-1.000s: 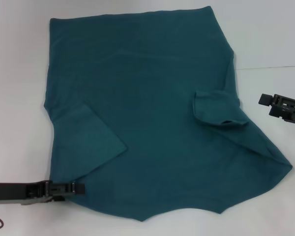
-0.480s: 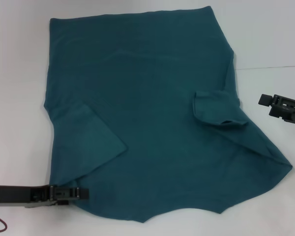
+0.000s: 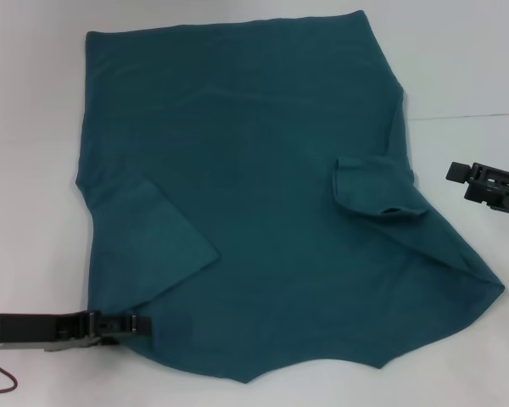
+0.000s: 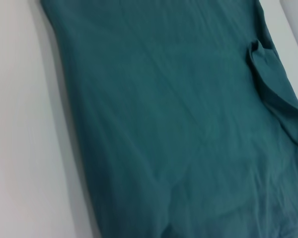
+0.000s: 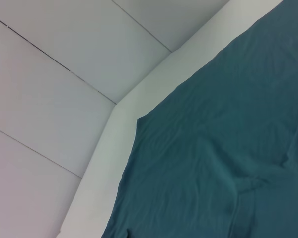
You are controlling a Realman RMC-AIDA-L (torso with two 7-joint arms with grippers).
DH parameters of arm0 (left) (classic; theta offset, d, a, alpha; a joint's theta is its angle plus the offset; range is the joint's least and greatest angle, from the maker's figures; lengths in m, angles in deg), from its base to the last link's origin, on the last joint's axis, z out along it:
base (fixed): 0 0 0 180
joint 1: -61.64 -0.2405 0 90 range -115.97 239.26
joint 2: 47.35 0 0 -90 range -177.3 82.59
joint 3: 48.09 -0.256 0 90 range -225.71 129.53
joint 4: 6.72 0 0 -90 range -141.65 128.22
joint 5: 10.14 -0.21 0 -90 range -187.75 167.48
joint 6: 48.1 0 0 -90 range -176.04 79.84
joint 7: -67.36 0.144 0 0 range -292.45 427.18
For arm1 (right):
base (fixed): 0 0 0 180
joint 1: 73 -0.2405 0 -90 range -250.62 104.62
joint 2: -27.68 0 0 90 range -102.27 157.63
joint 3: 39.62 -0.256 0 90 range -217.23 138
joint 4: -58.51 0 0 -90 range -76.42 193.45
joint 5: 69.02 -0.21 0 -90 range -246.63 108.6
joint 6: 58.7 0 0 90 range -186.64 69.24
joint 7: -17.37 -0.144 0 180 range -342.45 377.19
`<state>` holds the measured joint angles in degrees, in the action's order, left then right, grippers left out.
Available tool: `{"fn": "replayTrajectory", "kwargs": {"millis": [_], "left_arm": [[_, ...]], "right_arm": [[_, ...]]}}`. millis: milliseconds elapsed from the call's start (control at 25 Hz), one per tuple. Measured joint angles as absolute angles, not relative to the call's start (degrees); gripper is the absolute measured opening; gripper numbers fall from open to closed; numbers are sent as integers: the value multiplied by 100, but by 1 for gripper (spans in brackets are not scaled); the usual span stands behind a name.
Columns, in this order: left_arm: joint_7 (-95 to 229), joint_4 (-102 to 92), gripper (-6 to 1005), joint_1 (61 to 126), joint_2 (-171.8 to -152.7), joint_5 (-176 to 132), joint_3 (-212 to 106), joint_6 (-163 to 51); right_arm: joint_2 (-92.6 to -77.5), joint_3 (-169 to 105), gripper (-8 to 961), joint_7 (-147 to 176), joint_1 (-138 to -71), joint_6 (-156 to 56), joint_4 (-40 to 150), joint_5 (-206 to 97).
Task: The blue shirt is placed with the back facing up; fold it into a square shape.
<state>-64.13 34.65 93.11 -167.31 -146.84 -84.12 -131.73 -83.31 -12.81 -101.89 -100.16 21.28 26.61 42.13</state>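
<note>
table (image 3: 34, 102): white, carrying the cloth | blue shirt (image 3: 263, 195): lying spread flat, plain side up, both sleeves folded inward | left gripper (image 3: 136, 324): sitting at the shirt's near-left edge; finger state cannot be told | right gripper (image 3: 458, 172): hovering off the right side, apart from the cloth; finger state cannot be told

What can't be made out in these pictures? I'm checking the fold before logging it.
- Head view: the lower face of the blue shirt lies against the table, so any print is hidden.
- Head view: whether the left gripper, at the shirt's near left corner, pinches cloth; its jaws are too small to read.
- Head view: the right gripper, clear of the shirt, is cut off by the frame's edge.
- Both wrist views show no jaws.
</note>
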Motion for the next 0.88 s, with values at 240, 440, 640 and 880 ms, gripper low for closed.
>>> {"fn": "replayTrajectory", "kwargs": {"millis": [240,440,640,880], "left_arm": [[-6429,3508,738,9321,-16727,-14668,-8393,-13159],[-6432,3512,599,9320,-16724,-14682,-8415,-13147],[-6435,3511,416,9319,-16723,-14700,-8415,-13077],[-6438,3490,169,9329,-16728,-14800,-8412,-13012]], "right_arm": [[-8331,-1281,900,-10188,-10016,2137,2661,4209],[-8337,-1281,899,-10174,-10016,2137,2661,4207],[-8340,-1281,898,-10170,-10016,2134,2661,4207],[-8340,-1281,897,-10158,-10016,2113,2661,4222]]}}
